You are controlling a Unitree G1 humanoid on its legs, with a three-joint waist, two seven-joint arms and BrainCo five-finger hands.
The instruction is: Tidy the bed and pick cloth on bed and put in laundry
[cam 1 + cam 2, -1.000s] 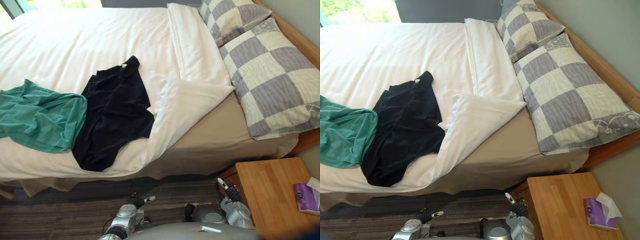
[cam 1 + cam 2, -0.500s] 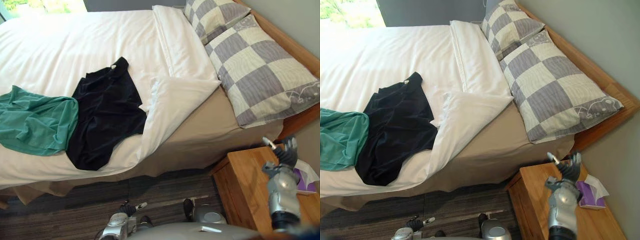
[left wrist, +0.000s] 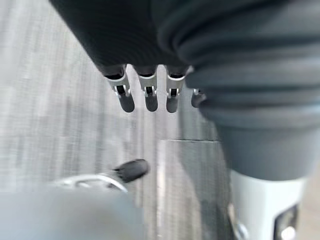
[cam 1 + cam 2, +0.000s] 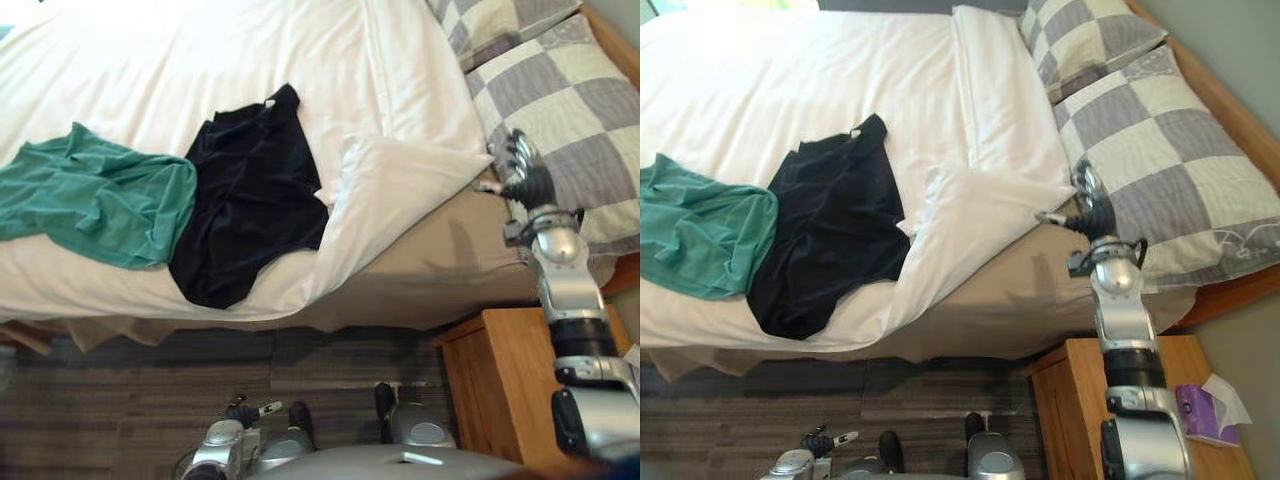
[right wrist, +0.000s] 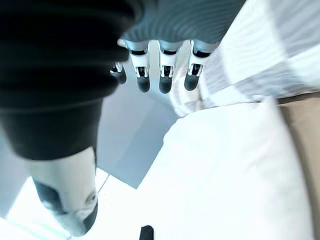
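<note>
The right hand (image 4: pixel 1095 212) hangs at right-centre of the eye views, fingers loosely spread and holding nothing. It is just beside the tip of the turned-back duvet corner (image 4: pixel 975 205) and in front of the near checked pillow (image 4: pixel 1180 170). The left hand (image 4: pixel 240 412) is low at the bottom edge over the floor, its fingers relaxed and empty as well. Both garments lie on the bed, well apart from either hand — the black cloth (image 4: pixel 835 230) at centre-left, draped toward the near edge of the mattress, and the green cloth (image 4: pixel 705 230) at far left, its edge touching the black one. The likely trouble, as I judge it, starts with the duvet. If the right hand closes on the flap and pulls it flat toward the pillows, the cover could shift under the black cloth, which lies on the same cover right against the flap, and slide it off the near edge onto the floor. A shallow pinch on smooth cotton may also slip and leave the tan sheet (image 4: pixel 1010 300) exposed. The arm rises over the wooden nightstand (image 4: pixel 1090 400) at lower right, so a low swing could knock it or the tissue box (image 4: pixel 1200 412) — and reaching the garments from here would mean a long lean across the bed's edge. Lifting the two overlapping cloths together risks dropping one.
</note>
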